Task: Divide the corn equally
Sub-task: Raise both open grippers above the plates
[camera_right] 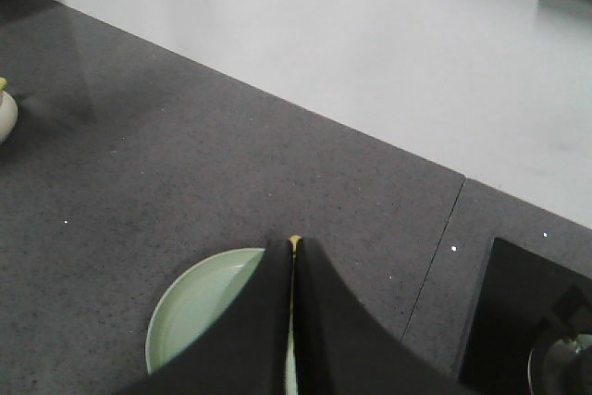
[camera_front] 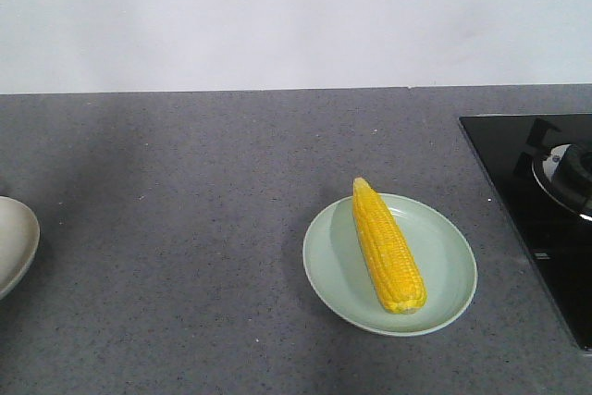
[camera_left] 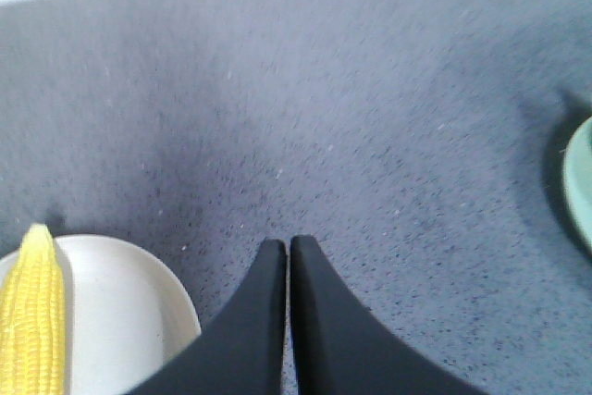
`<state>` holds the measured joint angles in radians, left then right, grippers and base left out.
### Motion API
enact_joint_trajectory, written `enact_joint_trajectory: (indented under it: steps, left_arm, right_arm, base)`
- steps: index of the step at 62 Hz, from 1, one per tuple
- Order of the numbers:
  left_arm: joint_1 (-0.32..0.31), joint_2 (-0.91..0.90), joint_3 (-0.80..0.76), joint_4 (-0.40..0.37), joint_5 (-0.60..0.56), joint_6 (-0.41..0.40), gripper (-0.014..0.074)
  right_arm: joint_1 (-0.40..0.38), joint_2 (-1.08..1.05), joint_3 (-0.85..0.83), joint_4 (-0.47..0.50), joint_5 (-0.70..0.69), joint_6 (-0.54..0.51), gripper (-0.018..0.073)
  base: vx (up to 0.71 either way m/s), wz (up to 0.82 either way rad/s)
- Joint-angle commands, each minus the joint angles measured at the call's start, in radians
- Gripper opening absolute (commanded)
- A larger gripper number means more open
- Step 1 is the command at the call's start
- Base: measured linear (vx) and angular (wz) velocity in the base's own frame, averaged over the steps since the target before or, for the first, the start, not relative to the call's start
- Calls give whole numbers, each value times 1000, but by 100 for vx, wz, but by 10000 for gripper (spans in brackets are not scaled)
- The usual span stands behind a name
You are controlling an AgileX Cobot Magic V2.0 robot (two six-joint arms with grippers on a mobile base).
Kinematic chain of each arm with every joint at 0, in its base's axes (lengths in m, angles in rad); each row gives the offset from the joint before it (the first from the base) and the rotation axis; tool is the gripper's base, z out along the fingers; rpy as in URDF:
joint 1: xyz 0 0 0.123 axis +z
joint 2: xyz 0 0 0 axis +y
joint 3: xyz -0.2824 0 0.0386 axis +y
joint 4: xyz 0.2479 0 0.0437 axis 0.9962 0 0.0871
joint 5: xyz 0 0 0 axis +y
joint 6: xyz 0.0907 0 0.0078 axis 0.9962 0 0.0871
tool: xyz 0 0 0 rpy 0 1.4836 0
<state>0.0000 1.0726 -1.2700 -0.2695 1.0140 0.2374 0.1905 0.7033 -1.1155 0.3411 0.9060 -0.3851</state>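
Note:
One cob of corn (camera_front: 388, 247) lies lengthwise on a pale green plate (camera_front: 444, 275) right of centre, tip pointing away. A second cob of corn (camera_left: 35, 321) lies on a white plate (camera_left: 120, 312) at the counter's left; only that plate's rim (camera_front: 14, 242) shows in the front view. My left gripper (camera_left: 289, 242) is shut and empty, over bare counter just right of the white plate. My right gripper (camera_right: 291, 249) is shut and hangs above the green plate (camera_right: 199, 307), with the cob's tip (camera_right: 294, 240) showing just past its fingertips. Neither gripper appears in the front view.
A black glass cooktop (camera_front: 536, 191) with a round burner fills the counter's right end. The grey speckled counter meets a white wall at the back. The green plate's edge (camera_left: 581, 182) shows at the far right of the left wrist view.

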Motion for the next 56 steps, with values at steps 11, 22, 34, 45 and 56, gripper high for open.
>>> enact_joint_trajectory:
  steps: [11,22,34,45,56]
  left_arm:
    - [-4,-432,386,-140,-282,116,-8]
    - [-4,-698,631,-193,-434,171,-8]
    - [-4,-789,684,-200,-454,175,-8]
    - [-4,-790,684,-200,-486,175,-8]
    - [-4,-790,684,-199,-473,175,-6]
  right_arm:
    - [-3,-228,301,-31,-171,-10,-4]
    - [-3,-325,420,-54,-174,-10,-4]
    - [-3,-356,443,-54,-160,-6,-4]
    - [-3,-356,443,-54,-157,-6,-4]
    - [-3,-356,443,-54,-156,-6,-4]
  base:
    - [0,0]
    - [0,0]
    - [0,0]
    - [0,0]
    - [0,0]
